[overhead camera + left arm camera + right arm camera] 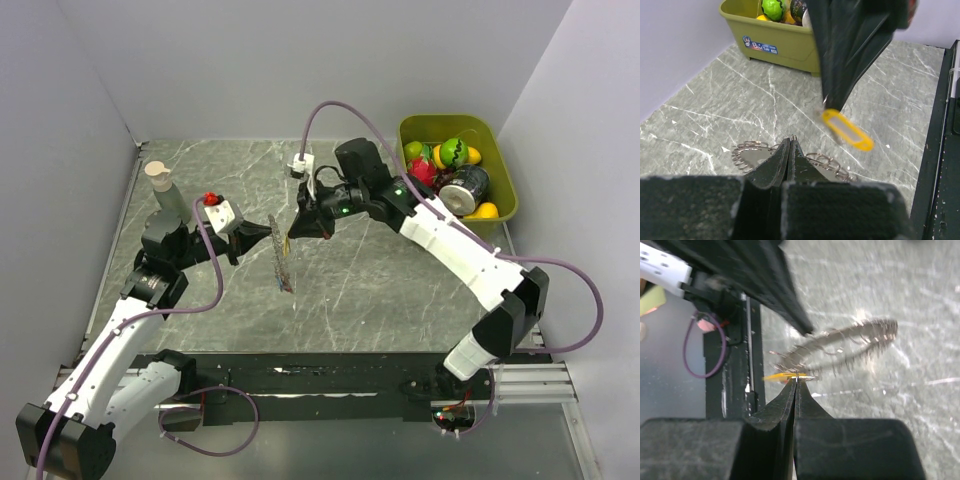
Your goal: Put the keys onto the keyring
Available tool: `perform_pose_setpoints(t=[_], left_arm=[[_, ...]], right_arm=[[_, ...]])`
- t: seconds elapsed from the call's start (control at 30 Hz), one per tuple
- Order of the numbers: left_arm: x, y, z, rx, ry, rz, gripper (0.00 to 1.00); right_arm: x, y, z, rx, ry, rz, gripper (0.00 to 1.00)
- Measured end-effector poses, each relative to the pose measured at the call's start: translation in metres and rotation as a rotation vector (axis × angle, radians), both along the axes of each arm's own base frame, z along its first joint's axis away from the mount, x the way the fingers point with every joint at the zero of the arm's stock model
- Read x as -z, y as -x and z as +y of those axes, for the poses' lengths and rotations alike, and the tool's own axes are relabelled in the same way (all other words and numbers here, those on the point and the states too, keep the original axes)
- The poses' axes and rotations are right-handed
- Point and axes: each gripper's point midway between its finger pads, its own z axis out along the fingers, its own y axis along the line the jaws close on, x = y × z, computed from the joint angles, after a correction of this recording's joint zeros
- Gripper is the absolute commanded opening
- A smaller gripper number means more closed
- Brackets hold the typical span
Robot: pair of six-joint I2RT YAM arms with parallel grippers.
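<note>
The keyring point(281, 258), a thin metal ring fringed with small silvery loops, is held on edge above the table by my left gripper point(264, 236), which is shut on its rim. In the left wrist view the ring point(751, 153) spreads to both sides of the closed left gripper point(791, 139). My right gripper point(292, 236) is shut on a yellow key tag and holds it right beside the ring. In the right wrist view the yellow tag point(779, 375) sticks out at the closed right gripper point(796, 378), just under the ring point(860, 337).
An olive bin point(505, 205) with toy fruit and a can stands at the back right, also in the left wrist view point(780, 47). A grey bottle with a tan cap point(161, 186) stands at the back left. A black rail point(330, 375) runs along the near edge.
</note>
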Motion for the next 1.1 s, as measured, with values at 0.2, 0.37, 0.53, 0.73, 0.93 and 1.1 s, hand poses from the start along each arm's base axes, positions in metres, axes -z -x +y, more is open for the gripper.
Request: perform_pose_setpoints(t=[0.2, 0.37, 0.53, 0.73, 0.93, 1.1], left_arm=[[-0.002, 0.0, -0.001, 0.002, 0.003, -0.009, 0.01], [0.004, 0.001, -0.001, 0.005, 0.002, 0.006, 0.01], [0.009, 0.003, -0.002, 0.021, 0.002, 0.018, 0.01], [0.01, 0.006, -0.004, 0.038, 0.002, 0.02, 0.01], [0.01, 0.008, -0.004, 0.047, 0.002, 0.021, 0.01], [0.01, 0.008, -0.005, 0.048, 0.002, 0.021, 0.01]], right_arm=[[-0.015, 0.01, 0.001, -0.05, -0.05, -0.014, 0.0], [-0.001, 0.007, 0.008, -0.07, -0.037, 0.027, 0.0], [0.018, 0.001, 0.014, -0.076, -0.009, 0.072, 0.0], [0.015, -0.006, 0.019, -0.076, -0.011, 0.07, 0.0], [0.012, -0.006, 0.02, -0.08, -0.018, 0.068, 0.0], [0.011, -0.006, 0.019, -0.085, -0.023, 0.072, 0.0]])
